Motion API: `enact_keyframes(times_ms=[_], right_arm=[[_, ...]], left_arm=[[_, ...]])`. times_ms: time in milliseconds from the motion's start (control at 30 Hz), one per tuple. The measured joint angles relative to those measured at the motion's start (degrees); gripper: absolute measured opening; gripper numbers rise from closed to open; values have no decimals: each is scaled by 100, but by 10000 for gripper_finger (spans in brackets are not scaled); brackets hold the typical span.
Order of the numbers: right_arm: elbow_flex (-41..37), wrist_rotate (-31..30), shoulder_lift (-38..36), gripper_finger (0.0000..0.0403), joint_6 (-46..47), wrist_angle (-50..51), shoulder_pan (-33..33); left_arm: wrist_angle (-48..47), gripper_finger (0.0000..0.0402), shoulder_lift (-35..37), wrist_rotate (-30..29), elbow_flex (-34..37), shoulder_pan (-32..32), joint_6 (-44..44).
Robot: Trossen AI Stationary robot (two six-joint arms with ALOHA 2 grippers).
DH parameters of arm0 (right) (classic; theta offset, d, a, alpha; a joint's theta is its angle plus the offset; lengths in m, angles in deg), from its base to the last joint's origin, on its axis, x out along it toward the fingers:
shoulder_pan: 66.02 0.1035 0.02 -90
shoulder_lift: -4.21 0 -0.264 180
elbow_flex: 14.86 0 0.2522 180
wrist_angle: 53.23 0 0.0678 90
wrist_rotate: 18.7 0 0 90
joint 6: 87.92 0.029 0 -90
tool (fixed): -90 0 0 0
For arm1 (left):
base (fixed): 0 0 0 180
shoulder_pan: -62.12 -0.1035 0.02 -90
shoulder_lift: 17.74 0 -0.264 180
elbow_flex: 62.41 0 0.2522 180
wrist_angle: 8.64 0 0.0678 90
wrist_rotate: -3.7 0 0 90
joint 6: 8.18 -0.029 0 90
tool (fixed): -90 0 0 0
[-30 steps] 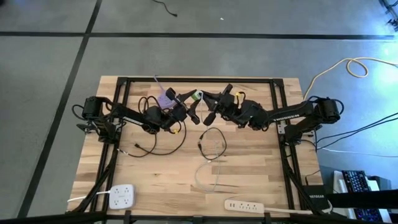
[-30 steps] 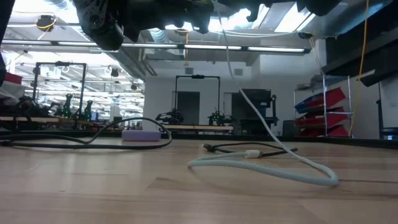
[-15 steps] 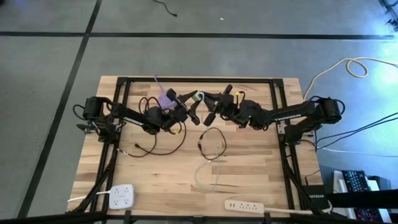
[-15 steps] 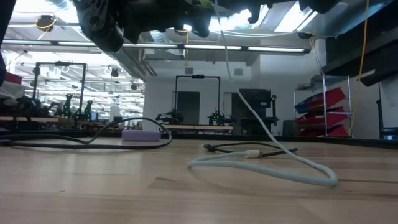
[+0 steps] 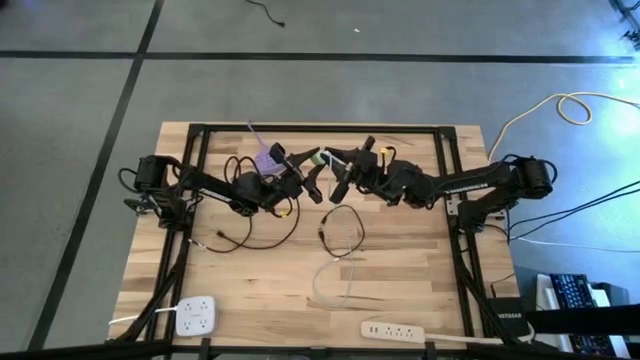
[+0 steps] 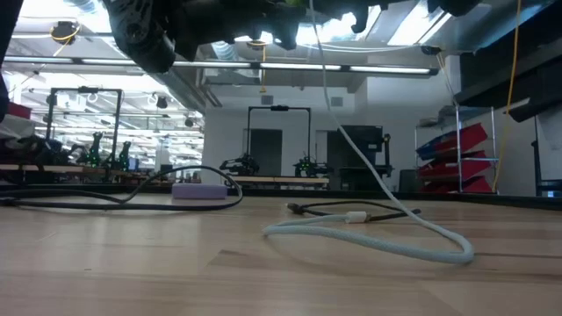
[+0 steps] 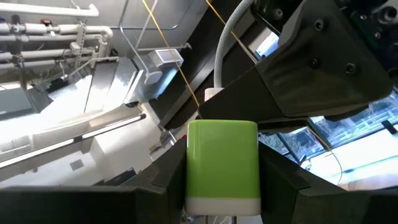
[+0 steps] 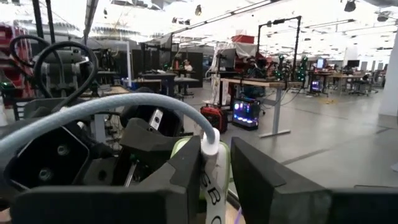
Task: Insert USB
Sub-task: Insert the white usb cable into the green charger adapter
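Observation:
Both grippers meet in the air above the middle of the table. My left gripper (image 5: 308,172) is shut on a green charger block (image 7: 222,163) with a white base. My right gripper (image 5: 333,168) is opening around the white USB plug (image 8: 209,148) of a pale cable (image 6: 369,239). The plug's tip is right at the block's far face (image 7: 212,96); whether it is inside, I cannot tell. From the plug the cable hangs down (image 6: 327,79), and its loop lies on the tabletop (image 5: 335,280). My left gripper pinches the green block's two side faces (image 7: 189,171) between its fingers (image 7: 163,183), near the white base. The block is lifted clear of the table and points toward my right gripper. My right gripper has the white plug's body (image 8: 208,163) between its opening fingers (image 8: 181,180), coming level from the table's right. The cable arcs away from the plug (image 8: 99,111) and hangs slack below.
A black cable loop (image 5: 342,224) and a second black cable (image 5: 252,216) lie under the arms. A purple box (image 6: 200,190) sits farther back. A white power strip (image 5: 393,329) and a white outlet block (image 5: 197,316) lie at the near edge.
My right gripper has started to open around the white plug and has hardly moved. The hanging part of the cable has shifted with it; the loop on the table has stayed.

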Motion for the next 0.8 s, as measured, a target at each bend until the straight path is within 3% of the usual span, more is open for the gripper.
enact_keyframes(times_ms=[233, 567, 800], right_arm=[[-4, 306, -93, 116, -453, 18, -9], [-7, 707, -229, 281, -1291, 411, 51], [-4, 237, -718, 337, -2068, 1085, 271]], left_arm=[[-126, 123, 12, -88, -1, 9, 4], [-269, 123, 13, -300, 0, -2, -11], [-648, 123, 15, -457, 9, -4, 146]])
